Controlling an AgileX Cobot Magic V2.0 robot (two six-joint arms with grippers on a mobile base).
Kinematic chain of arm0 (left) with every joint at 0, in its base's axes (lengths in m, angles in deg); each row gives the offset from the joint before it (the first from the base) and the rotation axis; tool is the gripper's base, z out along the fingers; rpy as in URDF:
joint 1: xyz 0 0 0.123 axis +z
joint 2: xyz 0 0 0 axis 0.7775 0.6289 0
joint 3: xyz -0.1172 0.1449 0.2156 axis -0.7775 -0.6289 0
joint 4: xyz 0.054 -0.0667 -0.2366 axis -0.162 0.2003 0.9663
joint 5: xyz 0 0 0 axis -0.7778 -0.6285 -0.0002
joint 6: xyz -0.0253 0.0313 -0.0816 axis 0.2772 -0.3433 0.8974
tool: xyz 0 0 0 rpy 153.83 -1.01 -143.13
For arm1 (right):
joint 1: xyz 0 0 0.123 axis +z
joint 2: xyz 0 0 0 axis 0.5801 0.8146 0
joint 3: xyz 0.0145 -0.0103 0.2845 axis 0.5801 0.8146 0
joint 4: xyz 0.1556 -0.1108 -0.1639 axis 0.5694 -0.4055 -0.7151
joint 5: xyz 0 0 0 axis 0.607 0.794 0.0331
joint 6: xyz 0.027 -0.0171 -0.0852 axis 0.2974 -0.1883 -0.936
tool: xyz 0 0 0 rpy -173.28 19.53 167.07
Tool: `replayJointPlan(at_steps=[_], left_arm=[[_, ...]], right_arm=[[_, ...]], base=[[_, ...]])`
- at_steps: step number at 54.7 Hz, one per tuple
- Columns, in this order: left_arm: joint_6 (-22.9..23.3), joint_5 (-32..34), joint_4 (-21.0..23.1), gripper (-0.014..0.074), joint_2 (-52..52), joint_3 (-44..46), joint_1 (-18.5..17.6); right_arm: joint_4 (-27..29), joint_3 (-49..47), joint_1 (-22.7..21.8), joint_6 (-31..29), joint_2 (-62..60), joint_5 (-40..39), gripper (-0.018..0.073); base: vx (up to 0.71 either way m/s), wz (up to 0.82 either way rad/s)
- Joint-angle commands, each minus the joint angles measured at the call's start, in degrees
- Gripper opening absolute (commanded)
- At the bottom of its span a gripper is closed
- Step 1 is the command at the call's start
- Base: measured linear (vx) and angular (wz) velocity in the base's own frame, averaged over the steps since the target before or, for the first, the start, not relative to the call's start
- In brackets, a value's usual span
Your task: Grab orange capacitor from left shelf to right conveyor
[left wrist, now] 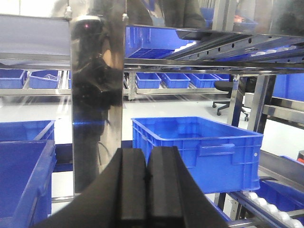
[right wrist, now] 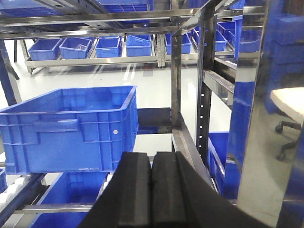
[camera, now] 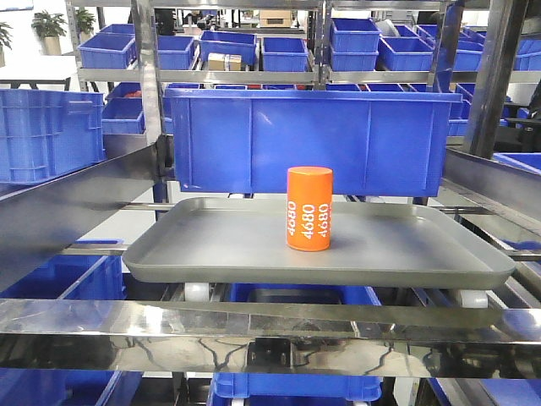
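- The small bright orange cylindrical capacitor (camera: 309,209) stands upright near the middle of the shallow grey rectangular table (camera: 211,241). It is well in from all four edges and corners and touches nothing but the floor of the table.
- Its long axis is vertical and its flat top faces up. By my reading, it wants a grasp from the side, with the jaws spread around the round wall.
- White "4680" runs vertically up its side, and three such prints show. I can read no other writing.
- The table sits within the steel-framed left shelf (camera: 254,326), and a large blue plastic bin (camera: 313,139) stands just beyond its far edge.
- The left gripper (left wrist: 147,190) is closed, its black pads pressed together with nothing between them.
- The right gripper (right wrist: 151,190) is likewise closed and empty.
- Neither wrist view shows the orange capacitor, and the front view shows neither gripper. Which way it lies from either gripper, and which arm is nearer, cannot be told.
- Either gripper would have to spread its jaws before closing in.
- The right conveyor is out of view.
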Motion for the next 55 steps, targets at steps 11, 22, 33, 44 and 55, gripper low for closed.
replayJointPlan(at_steps=[11, 22, 33, 44, 55], left_arm=[[0.32, 4.65, 0.27, -0.0006, -0.23, 1.71, -0.44], [0.32, 4.65, 0.27, -0.0006, -0.23, 1.71, -0.44], [0.32, 4.65, 0.27, -0.0006, -0.23, 1.71, -0.44], [0.32, 4.65, 0.27, -0.0006, -0.23, 1.71, -0.44], [0.32, 4.65, 0.27, -0.0006, -0.23, 1.71, -0.44]], right_arm=[[-0.31, 0.56, 0.01, -0.48, -0.39, -5.70, -0.0012], [-0.19, -0.52, 0.01, -0.28, -0.39, -14.31, -0.0012], [-0.50, -14.18, 0.01, -0.40, -0.06, -15.32, -0.0012], [-4.40, -37.25, 0.01, -3.75, 11.65, -12.84, -0.0012], [-4.41, -52.53, 0.01, -3.68, 29.03, -5.77, -0.0012]], base=[[0.00, 0.00], [0.00, 0.00], [0.00, 0.00], [0.00, 0.00], [0.00, 0.00]])
